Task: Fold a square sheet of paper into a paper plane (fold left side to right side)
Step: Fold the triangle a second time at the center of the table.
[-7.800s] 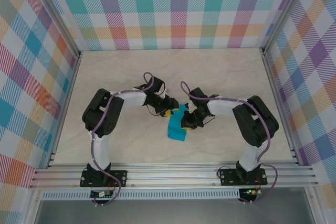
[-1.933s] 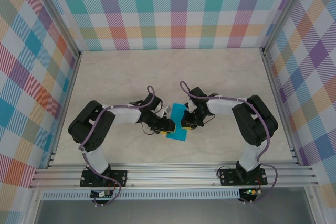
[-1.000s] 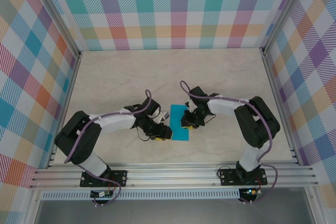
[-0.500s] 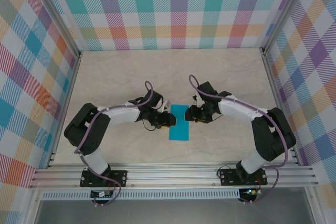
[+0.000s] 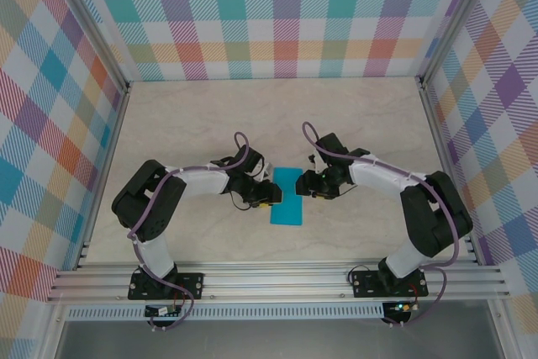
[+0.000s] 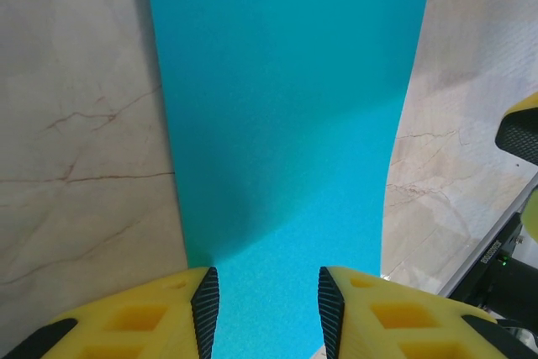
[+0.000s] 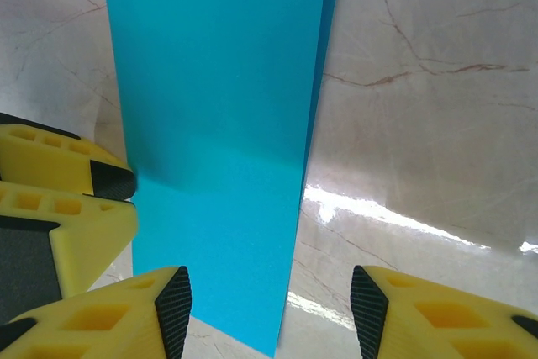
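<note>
Letting go, the right gripper (image 5: 309, 183) now stands open, drawn back to the right of the square sheet of paper (image 5: 287, 197), which lies flat mid-table, folded in half. The left gripper (image 5: 266, 194) hovers part-open at its left edge. The first fold looks done.

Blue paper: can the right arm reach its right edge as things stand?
Probably yes. The right gripper is open, with the paper's right edge running between its fingers, flat on the table. The left gripper sits at the opposite edge, out of the way.
</note>
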Controlling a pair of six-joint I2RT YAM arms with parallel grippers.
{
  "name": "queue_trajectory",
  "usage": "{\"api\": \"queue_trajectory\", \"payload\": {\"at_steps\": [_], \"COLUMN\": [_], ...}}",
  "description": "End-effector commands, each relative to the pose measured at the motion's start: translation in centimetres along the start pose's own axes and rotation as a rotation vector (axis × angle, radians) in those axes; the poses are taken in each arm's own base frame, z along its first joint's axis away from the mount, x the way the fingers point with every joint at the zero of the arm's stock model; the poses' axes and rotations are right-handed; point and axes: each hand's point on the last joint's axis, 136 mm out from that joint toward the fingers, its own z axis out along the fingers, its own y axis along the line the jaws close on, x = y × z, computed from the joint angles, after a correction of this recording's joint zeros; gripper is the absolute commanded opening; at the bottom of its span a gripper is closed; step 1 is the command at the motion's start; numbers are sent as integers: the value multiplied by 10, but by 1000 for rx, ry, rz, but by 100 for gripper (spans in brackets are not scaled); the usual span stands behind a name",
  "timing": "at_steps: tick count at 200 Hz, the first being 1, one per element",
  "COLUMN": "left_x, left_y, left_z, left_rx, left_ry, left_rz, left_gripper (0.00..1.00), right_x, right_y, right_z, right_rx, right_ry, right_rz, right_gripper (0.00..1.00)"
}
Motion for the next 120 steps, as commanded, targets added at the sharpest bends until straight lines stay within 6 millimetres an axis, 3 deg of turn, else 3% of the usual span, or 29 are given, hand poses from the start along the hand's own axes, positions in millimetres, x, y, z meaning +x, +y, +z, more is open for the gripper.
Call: {"api": "queue_trajectory", "payload": {"at_steps": [1,36,73,120], "left_x": [-3,0,0,0], "left_y": [9,9,8,7], "left_z": [-3,-3,-3,-2], "left_rx": [-37,-33,-23,-13], "left_ry": [-18,-17,-16,-19], "left_rz": [-1,-3,-4,-7], "left_gripper": [40,39,39,39], "right_x": [-4,-28,-55,-75], "right_y": [1,9,4,6], "right_z": [8,10,13,19], "right_rx": [-50,-141,-146,-145], "right_ry": [14,-29,-60,-70], "right_rz": [20,25,31,15], "right_gripper": [56,56,55,54]}}
